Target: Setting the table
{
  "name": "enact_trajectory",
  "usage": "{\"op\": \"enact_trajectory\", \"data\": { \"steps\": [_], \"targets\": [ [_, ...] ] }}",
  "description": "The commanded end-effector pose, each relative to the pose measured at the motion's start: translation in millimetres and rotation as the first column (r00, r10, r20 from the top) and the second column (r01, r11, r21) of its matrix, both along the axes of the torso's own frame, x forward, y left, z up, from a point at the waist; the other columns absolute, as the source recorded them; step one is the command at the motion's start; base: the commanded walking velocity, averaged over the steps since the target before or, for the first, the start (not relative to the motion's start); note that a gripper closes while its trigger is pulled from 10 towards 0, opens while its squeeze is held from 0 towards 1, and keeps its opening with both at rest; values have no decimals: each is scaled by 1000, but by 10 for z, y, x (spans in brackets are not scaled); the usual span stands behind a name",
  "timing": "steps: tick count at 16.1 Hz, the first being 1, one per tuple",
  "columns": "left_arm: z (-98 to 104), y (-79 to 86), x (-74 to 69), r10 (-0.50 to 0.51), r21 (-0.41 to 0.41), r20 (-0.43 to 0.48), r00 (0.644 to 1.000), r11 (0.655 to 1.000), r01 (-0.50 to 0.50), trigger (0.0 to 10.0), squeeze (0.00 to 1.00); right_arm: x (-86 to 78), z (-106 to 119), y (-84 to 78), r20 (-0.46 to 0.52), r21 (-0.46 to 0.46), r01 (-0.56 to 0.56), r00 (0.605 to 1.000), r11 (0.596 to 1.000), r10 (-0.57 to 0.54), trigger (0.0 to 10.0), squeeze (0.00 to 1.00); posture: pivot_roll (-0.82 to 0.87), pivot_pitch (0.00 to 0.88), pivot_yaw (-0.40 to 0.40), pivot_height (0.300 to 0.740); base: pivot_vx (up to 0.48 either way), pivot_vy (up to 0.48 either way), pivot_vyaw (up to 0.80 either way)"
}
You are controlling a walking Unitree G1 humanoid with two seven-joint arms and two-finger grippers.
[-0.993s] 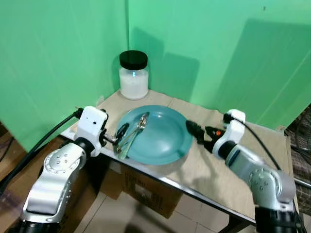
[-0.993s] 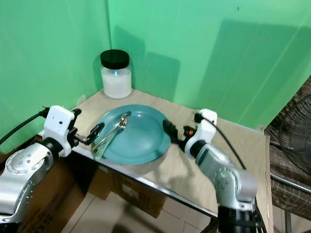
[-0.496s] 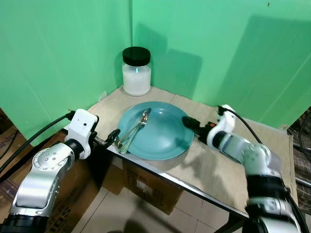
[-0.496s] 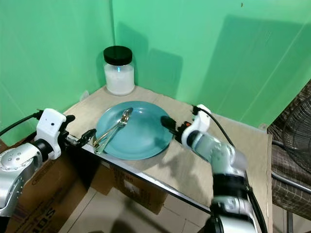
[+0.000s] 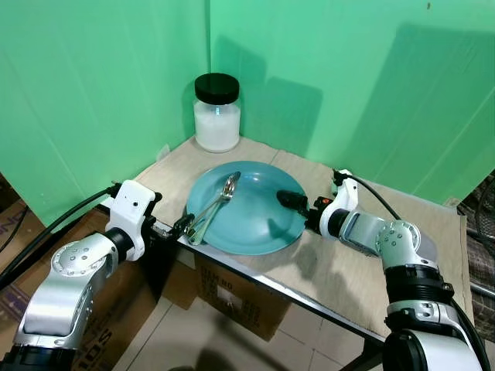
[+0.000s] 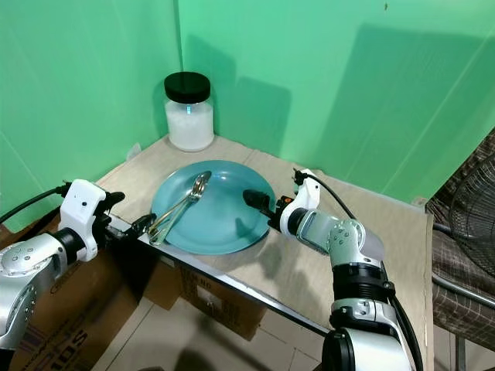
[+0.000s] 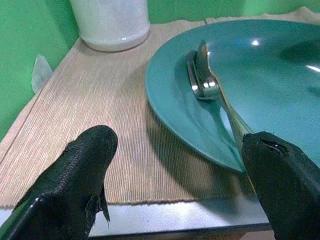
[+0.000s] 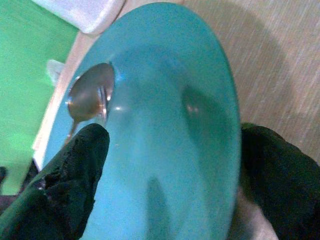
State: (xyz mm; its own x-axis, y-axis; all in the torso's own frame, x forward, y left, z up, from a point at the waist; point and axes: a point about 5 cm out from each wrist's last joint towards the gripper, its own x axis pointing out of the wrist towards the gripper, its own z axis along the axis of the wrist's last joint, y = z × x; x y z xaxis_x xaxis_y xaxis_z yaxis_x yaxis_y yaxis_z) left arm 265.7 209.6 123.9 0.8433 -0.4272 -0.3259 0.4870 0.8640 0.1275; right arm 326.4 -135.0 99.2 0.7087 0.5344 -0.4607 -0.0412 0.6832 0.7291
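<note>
Plate (image 5: 255, 216) rim sits between the right gripper (image 5: 292, 202) fingers, spread wide, unclamped.

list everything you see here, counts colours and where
round teal plate: 1, teal, middle of the mat near the table's front edge
silver spoon: 1, lying on the plate's left side
silver fork: 1, beside the spoon on the plate
glass jar with black lid: 1, white contents, back left corner
beige woven mat: 1, covering the table
cardboard boxes: at least 2, brown, under the table and at its left
left hand: open, at the plate's left rim
right hand: open, over the plate's right rim
</note>
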Motion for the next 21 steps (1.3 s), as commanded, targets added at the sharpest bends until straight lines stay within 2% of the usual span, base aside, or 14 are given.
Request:
{"op": "enact_trajectory", "data": {
  "steps": [1, 2, 9, 14, 17, 18, 21],
  "targets": [
    [-17, -3, 1, -4, -8, -14, 1000, 1000, 4, 10000, 0, 20, 40, -19, -1, 51, 4, 1000, 999, -4, 1490, 0, 52, 0, -65, 740, 0, 0, 0],
    [-19, -15, 4, -6, -16, -15, 1000, 1000, 6, 10000, 0, 16, 36, -16, -13, 82, 1, 1000, 997, 0, 0, 0, 52, 0, -65, 740, 0, 0, 0],
    [-16, -72, 3, -29, -31, -29, 999, 999, 29, 10000, 0, -21, -74, -30, -85, 188, 21, 996, 982, -5, 0, 0, 51, 0, -64, 740, 0, 0, 0],
    [6, -101, -20, -74, -45, -42, 996, 996, 72, 10000, 0, -15, -110, -26, -104, 214, 41, 994, 976, -19, 0, 0, 53, 0, -63, 740, 0, 0, 0],
    [47, -177, -91, -165, -98, -69, 984, 983, 158, 10000, 0, -12, -136, -31, -118, 224, 55, 993, 973, -29, 0, 0, 54, 0, -61, 740, 0, 0, 0],
    [44, -197, -161, -226, -99, -100, 969, 971, 217, 10000, 0, -15, -153, -38, -127, 231, 67, 991, 971, -38, 0, 0, 53, 0, -60, 740, 0, 0, 0],
    [118, -165, -196, -265, -89, -106, 958, 963, 256, 10000, 0, -14, -168, -46, -138, 246, 88, 989, 965, -55, 0, 0, 56, 0, -60, 740, 0, 0, 0]
  ]
}}
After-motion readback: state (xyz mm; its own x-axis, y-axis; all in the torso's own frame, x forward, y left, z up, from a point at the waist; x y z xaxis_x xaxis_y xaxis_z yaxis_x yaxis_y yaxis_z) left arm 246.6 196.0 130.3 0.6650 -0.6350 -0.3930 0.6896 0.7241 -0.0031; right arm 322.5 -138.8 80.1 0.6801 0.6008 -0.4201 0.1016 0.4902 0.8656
